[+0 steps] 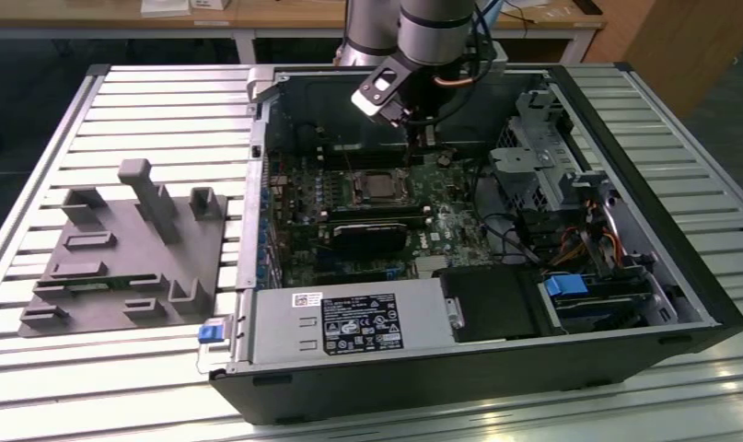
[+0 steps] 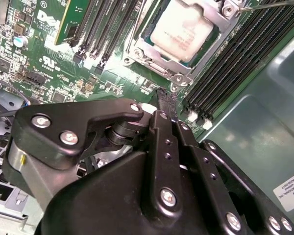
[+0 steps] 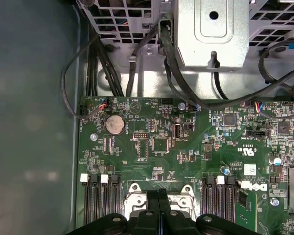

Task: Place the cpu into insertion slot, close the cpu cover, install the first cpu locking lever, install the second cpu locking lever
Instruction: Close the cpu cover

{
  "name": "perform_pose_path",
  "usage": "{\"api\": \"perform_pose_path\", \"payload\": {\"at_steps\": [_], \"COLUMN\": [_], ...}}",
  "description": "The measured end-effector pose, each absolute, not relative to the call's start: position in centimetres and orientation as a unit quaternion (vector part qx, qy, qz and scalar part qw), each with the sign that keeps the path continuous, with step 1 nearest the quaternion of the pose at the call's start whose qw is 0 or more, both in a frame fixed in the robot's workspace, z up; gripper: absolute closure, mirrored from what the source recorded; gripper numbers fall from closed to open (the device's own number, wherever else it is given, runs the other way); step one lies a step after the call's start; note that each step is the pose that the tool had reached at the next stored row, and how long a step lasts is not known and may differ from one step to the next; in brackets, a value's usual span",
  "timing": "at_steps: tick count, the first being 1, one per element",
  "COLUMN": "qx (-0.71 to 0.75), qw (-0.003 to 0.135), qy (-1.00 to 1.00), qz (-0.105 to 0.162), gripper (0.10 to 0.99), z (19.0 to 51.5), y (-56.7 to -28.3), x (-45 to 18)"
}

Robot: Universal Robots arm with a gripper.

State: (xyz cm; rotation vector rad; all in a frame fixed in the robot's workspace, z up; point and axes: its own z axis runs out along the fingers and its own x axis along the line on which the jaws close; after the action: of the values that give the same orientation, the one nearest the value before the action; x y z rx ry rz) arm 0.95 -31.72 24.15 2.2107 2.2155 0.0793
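The cpu [image 1: 377, 187] lies in its socket in the middle of the motherboard, its silver-grey top [image 2: 183, 27] facing up. The cpu cover [image 2: 154, 61], a silvery frame, lies flat around the chip; part of it [image 3: 132, 196] shows beside the fingers in the first wrist view. A thin lever rod [image 2: 269, 5] runs past one corner of the socket; whether it is latched I cannot tell. My gripper [image 1: 424, 138] hangs above the board, just off the socket's far edge, with its black fingers [image 2: 167, 95] pressed together and holding nothing [image 3: 158, 192].
Memory slots [image 2: 225, 63] flank the socket. A black block [image 1: 368, 235] sits on the board nearer the front. The drive cage [image 1: 531, 166] and cables crowd the exterior view's right. A grey fixture [image 1: 125, 249] stands outside the case [image 1: 702, 276] on the slatted table.
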Motion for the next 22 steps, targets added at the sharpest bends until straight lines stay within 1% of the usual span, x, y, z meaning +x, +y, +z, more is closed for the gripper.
{"api": "perform_pose_path", "payload": {"at_steps": [22], "qx": [0.706], "qw": [0.005], "qy": [0.708], "qz": [0.026], "gripper": [0.973], "z": [24.15], "y": [-31.72], "x": [0.43]}}
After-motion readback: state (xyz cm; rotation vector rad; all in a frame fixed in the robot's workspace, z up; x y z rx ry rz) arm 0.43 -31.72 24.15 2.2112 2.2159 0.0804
